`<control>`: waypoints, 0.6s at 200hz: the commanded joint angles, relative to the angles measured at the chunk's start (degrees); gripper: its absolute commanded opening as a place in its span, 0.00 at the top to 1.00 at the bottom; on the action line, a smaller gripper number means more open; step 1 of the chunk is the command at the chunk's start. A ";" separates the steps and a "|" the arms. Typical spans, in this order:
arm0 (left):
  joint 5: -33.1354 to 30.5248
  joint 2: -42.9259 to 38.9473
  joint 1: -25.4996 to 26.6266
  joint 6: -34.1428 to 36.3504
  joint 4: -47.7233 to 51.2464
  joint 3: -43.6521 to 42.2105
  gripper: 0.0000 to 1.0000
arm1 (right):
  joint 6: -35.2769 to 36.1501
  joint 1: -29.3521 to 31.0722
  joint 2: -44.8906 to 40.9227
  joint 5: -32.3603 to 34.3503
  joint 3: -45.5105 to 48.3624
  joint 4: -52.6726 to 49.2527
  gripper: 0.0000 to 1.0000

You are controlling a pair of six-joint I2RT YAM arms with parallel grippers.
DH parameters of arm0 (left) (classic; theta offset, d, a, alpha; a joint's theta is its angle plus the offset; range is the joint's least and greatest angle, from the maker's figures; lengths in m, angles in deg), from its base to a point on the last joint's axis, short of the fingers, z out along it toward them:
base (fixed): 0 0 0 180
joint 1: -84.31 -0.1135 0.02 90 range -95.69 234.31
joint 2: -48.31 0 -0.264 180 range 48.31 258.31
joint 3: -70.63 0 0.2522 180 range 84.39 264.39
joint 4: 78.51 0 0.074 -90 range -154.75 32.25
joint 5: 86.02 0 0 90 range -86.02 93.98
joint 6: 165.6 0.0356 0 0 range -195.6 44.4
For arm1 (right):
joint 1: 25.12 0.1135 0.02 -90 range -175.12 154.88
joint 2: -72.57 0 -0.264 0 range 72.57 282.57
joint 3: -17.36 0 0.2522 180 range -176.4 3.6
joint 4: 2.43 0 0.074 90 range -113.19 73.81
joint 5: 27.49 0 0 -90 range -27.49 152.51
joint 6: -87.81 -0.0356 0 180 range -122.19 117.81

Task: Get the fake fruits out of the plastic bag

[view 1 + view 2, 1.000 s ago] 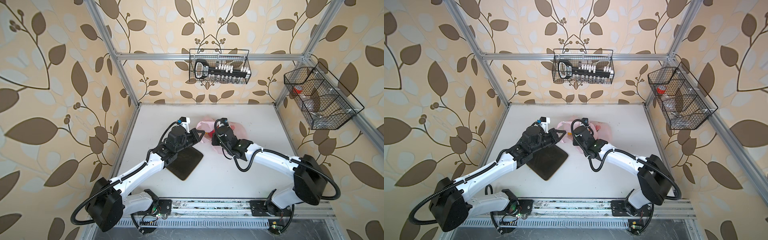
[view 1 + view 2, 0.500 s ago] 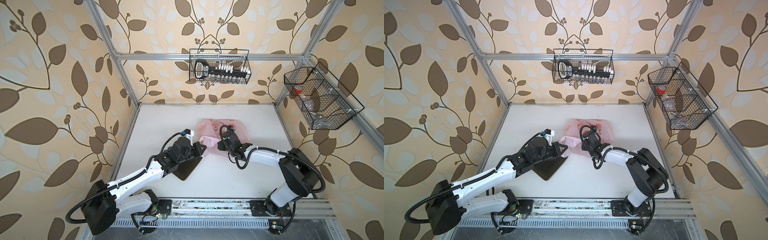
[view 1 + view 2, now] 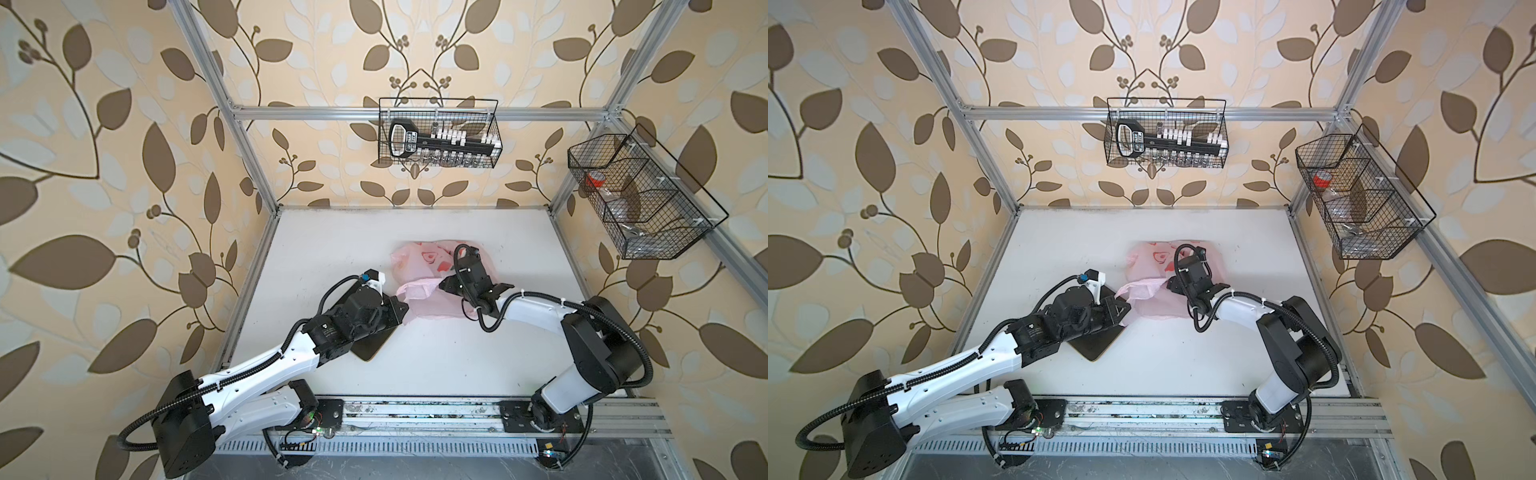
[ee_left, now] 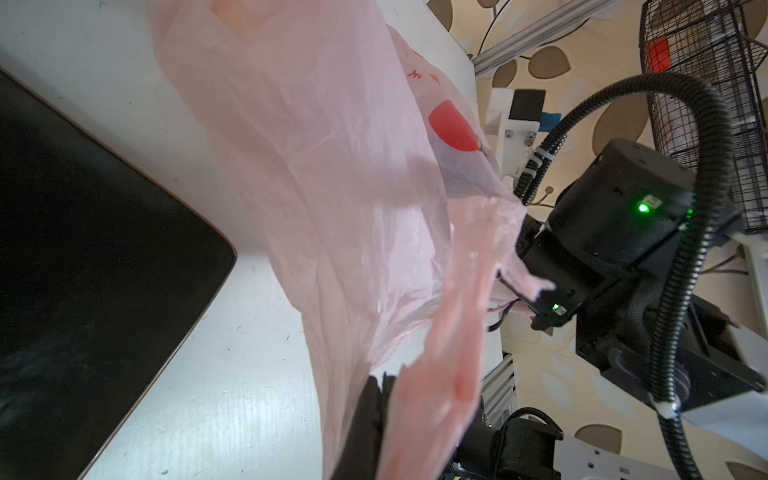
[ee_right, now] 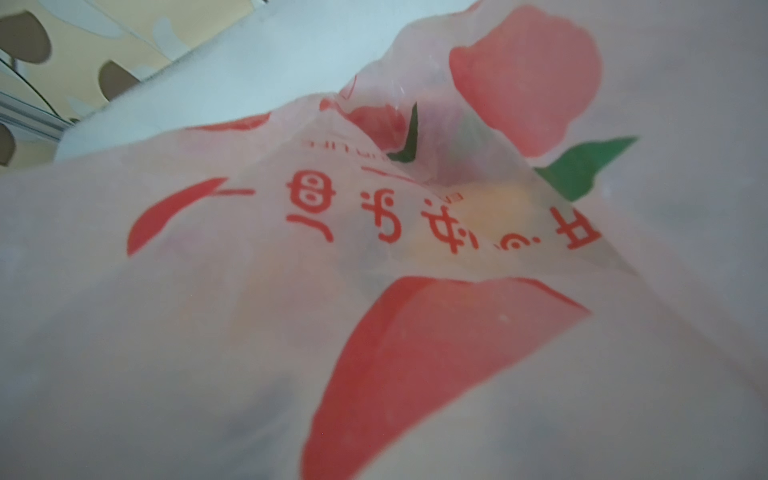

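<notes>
Your left gripper [image 3: 404, 308] was clamped shut on a stretched strip of the plastic bag [image 3: 419, 266], drawing that edge out toward the dark mat [image 3: 374, 349]. Your right gripper [image 3: 445, 285] sat at the bag's gathered mouth, its tip against or under the film. No view showed its jaws, so you could not tell whether they stood apart or held anything.

The bag lay mid-table, toward the back, between your two arms. Both top views showed no fruit out on the table [image 3: 415, 365], so I judge the fake fruits [image 5: 494, 212] were all inside and the step in hand was opening the mouth and reaching in. Your next move called for the right gripper to slip past the loose film and close on a fruit, not on plastic, while the left kept the mouth pulled wide.

Only the right wrist view looked through the film. It showed printed peaches, red lettering and a pale yellow blur behind, likely one fruit, but none of its own fingers. The left wrist view alone showed the pinch, one black finger [image 4: 368, 415] beside the pink strip. The top views gave you both arms, the mat under the left one, and two wire baskets [image 3: 436, 133] on the walls.
</notes>
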 commanded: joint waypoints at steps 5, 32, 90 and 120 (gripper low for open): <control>-0.10 1.22 0.35 0.97 -2.15 2.10 1.00 | -5.27 -0.36 2.58 -5.14 -2.59 3.18 0.24; 0.77 2.85 0.99 0.28 -3.50 1.98 1.00 | -13.68 -0.08 6.06 -6.57 -4.76 3.99 0.22; -0.65 4.34 3.59 -1.66 -5.61 0.26 1.00 | -21.11 2.46 14.88 -1.92 -14.30 -2.90 0.19; -1.07 4.93 4.56 -2.11 -6.20 -0.26 1.00 | -19.16 4.15 19.36 2.13 -19.97 -7.48 0.17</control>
